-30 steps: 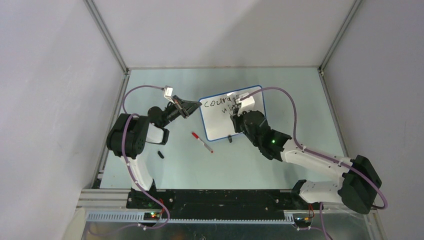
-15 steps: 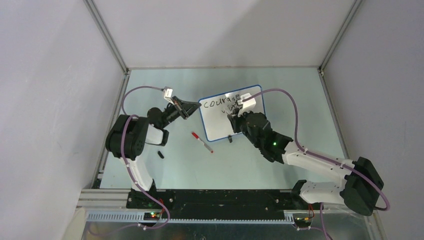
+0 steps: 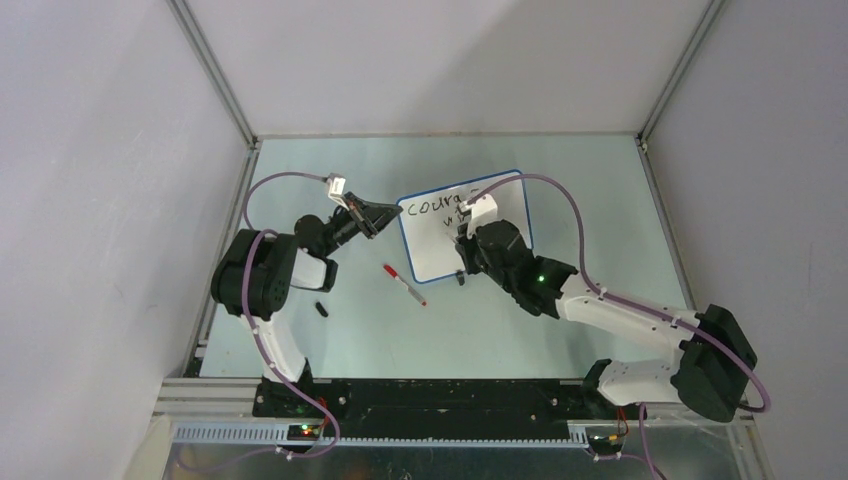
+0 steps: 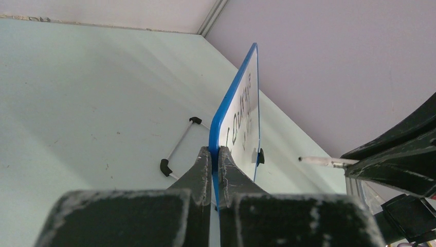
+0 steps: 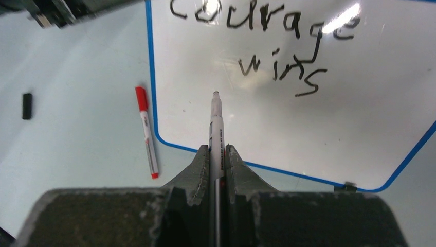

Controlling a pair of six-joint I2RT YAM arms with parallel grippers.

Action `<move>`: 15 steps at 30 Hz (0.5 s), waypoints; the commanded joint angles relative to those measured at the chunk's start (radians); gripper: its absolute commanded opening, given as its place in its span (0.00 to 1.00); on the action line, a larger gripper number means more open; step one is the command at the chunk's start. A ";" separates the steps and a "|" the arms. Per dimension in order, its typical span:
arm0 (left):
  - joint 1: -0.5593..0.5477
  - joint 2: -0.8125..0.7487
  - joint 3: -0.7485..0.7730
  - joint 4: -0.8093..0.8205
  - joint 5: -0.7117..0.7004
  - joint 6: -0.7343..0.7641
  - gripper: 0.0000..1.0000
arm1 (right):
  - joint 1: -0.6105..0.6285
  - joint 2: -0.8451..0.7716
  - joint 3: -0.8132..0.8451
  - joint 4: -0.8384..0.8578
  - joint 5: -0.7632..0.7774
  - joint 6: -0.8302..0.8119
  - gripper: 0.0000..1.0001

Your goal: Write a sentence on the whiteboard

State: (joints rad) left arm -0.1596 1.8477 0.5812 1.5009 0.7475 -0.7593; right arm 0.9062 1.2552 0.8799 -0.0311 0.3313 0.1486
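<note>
The whiteboard (image 3: 428,250), stood up on the table (image 3: 330,180), is pinched at its edge by the left gripper (image 4: 216,157). A marker (image 5: 216,121) is squeezed tight in the right gripper (image 5: 217,154); only in its view is the sentence (image 5: 277,72), "courage wins", seen whole.

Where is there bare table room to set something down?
Bare: the far strip of table behind the whiteboard, and its right side past the right arm. Crowded: the board's left edge, clamped by the left pincer, with a red-capped pen and small black piece just nearer.
</note>
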 commanded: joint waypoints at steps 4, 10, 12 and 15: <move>-0.005 -0.022 -0.009 0.030 0.025 0.063 0.00 | 0.002 0.050 0.051 -0.095 0.004 -0.004 0.00; -0.005 -0.022 -0.010 0.030 0.026 0.062 0.00 | -0.023 0.068 0.058 -0.116 -0.025 0.003 0.00; -0.005 -0.021 -0.010 0.030 0.026 0.063 0.00 | -0.040 0.073 0.059 -0.122 -0.045 0.008 0.00; -0.005 -0.020 -0.009 0.030 0.026 0.061 0.00 | -0.058 0.087 0.063 -0.126 -0.064 0.016 0.00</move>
State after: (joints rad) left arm -0.1596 1.8477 0.5812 1.5009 0.7471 -0.7593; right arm 0.8715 1.3235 0.8948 -0.1570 0.2989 0.1497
